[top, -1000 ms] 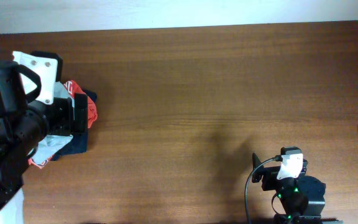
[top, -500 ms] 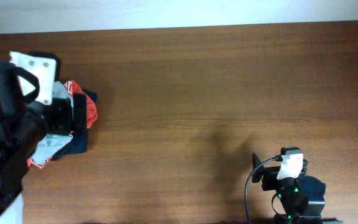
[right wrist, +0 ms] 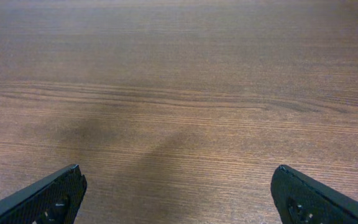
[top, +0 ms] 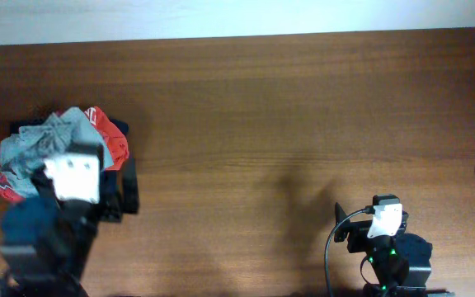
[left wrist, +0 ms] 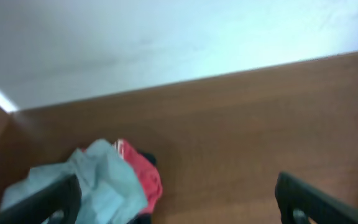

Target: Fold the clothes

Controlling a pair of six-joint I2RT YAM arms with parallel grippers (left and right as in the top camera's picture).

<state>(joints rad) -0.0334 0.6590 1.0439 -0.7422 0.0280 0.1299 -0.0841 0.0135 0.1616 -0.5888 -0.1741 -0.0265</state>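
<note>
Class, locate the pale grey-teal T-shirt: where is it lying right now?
In the overhead view the T-shirt lies crumpled at the left side of the table, heaped on top of the red shirt.

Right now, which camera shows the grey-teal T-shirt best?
Overhead: the grey-teal T-shirt lies crumpled atop the red shirt, its near edge hidden by the left arm. Left wrist shows it blurred and cropped at the frame bottom. Right wrist shows only table.
</note>
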